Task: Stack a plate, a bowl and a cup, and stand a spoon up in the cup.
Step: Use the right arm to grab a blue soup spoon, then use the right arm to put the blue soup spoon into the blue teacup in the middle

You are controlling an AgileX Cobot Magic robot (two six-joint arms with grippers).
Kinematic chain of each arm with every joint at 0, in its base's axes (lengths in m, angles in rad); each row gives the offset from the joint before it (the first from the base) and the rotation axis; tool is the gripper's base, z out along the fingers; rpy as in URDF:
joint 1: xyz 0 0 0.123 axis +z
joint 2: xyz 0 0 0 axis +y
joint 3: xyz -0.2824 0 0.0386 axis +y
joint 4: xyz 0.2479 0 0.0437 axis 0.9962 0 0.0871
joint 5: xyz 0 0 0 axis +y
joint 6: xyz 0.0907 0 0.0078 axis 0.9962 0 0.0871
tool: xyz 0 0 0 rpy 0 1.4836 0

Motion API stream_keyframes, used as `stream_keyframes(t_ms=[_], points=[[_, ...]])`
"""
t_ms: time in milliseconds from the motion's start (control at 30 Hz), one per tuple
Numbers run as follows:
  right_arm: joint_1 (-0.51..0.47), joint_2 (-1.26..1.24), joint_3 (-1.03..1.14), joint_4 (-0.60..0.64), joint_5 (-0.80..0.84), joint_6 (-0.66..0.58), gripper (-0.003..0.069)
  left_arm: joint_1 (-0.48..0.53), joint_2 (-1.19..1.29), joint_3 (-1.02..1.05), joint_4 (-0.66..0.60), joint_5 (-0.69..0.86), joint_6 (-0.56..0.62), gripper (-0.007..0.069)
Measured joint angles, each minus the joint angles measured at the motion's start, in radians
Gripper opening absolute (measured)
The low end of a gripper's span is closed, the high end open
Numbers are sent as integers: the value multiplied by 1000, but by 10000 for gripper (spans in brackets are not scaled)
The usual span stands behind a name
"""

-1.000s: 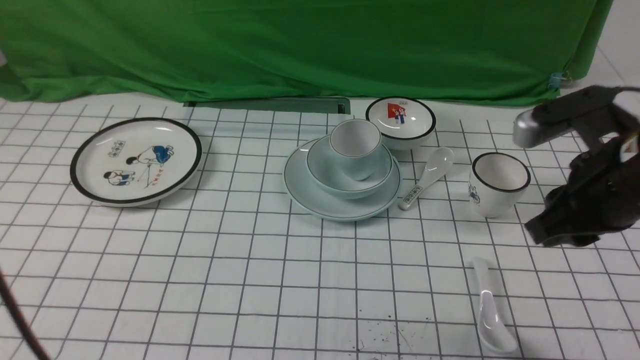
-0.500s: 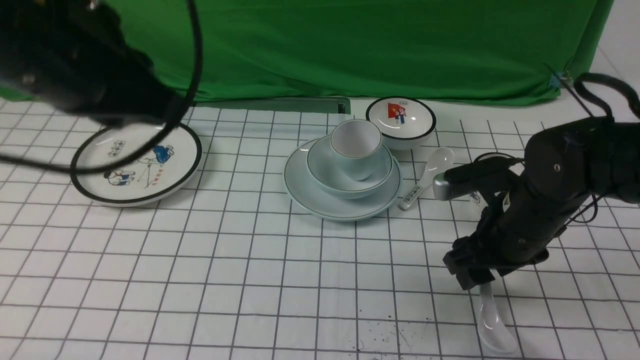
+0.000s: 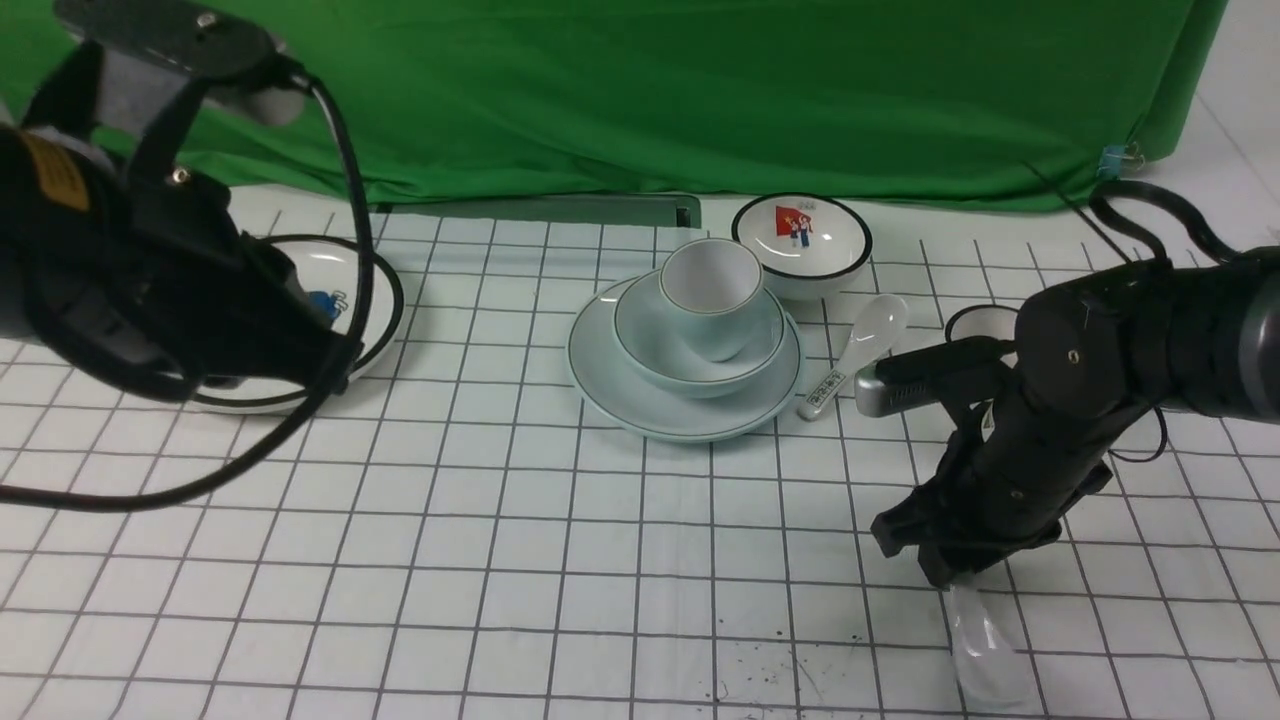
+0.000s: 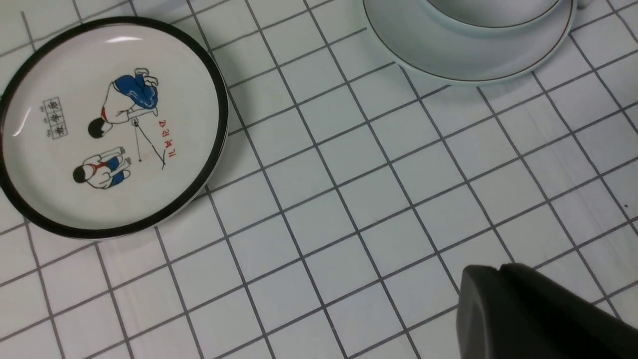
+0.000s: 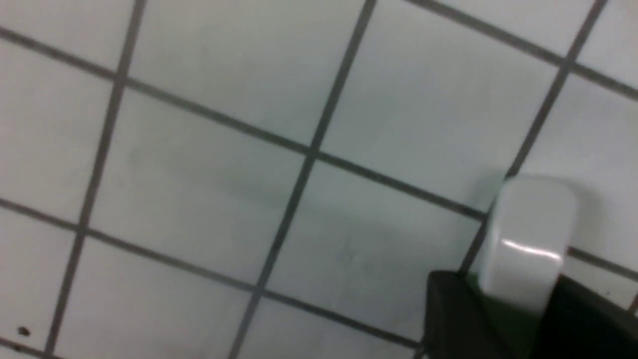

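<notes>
left gripper (image 4: 498, 294) — closed | right gripper (image 3: 950, 575) — closing on spoon (image 3: 985, 655) handle | cup (image 3: 712, 290) in bowl (image 3: 700, 377) on plate (image 3: 600, 375)

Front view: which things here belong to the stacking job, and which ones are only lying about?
For the job: pale plate, pale bowl, pale cup, plain spoon.

Lying about: cartoon plate, picture bowl, patterned spoon, black-rimmed cup.

Pale blue-green plate (image 3: 596, 362) carries the matching bowl (image 3: 641, 335), the cup (image 3: 712, 285) tilted inside. Glossy white spoon (image 3: 985, 645) is well apart, its handle between the right hand's (image 3: 950, 578) fingers.
</notes>
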Motion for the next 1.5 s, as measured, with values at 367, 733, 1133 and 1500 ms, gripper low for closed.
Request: stream_keyframes(t_ms=[367,733,1133,1500], points=[[16,-237,-112,44,-126,-122,165,0,0,0,0,-55,0,-38],[78,-197,-149,122,-799,-100,165,0,0,0,-1,-73,-1,-36],[159,86,-149,121,-1479,-83,165,0,0,0,-1,-93,-1,-36],[159,231,-150,121,-1493,-95,165,0,0,0,-1,-106,-1,-36]])
